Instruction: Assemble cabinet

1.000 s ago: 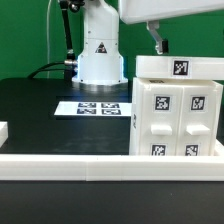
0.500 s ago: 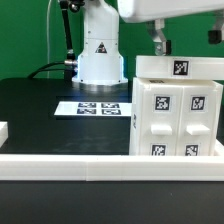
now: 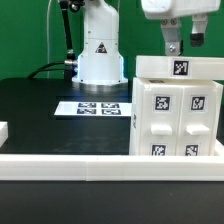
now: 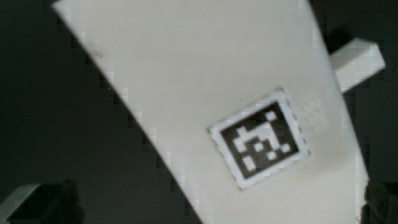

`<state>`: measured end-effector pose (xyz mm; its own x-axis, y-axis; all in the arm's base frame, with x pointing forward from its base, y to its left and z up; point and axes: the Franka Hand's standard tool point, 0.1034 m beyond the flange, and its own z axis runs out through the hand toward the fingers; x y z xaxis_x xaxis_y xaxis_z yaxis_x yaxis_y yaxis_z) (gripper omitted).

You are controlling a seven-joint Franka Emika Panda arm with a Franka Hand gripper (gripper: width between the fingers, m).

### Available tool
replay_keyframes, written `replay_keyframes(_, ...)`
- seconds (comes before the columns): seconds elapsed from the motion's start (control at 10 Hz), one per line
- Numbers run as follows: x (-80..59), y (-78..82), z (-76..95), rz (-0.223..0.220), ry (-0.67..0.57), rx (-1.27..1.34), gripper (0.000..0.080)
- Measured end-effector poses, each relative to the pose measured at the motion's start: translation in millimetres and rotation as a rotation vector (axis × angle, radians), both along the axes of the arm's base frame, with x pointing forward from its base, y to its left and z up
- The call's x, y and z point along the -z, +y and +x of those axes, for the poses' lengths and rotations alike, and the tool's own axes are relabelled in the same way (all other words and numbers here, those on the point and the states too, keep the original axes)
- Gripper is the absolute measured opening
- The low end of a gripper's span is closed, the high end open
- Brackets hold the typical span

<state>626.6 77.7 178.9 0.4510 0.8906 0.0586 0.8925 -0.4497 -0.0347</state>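
The cabinet stands at the exterior view's right: a large white box with tagged front panels and a flat tagged top panel. My gripper hangs just above the top panel's rear, its two fingers apart with nothing between them. In the wrist view the white top panel fills the picture, with its tag near the middle. A dark finger barely shows against the dark table.
The marker board lies flat on the black table in front of the robot base. A long low white border rail runs along the table's front. A small white piece sits at the left edge.
My gripper has moved slightly toward the exterior view's left, from over the cabinet's right part to above the tag on the top panel. The cabinet has not moved.
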Motion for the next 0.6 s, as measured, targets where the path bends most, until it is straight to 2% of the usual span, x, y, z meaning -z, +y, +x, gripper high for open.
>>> replay_keyframes(0.2, 5.9, -3.8, -3.9, -0.017, 0.006, -0.135, 0.0797)
replay_keyframes(0.6, 18.4, -5.6, -11.6, -0.020, 0.028, -0.128, 0.0797)
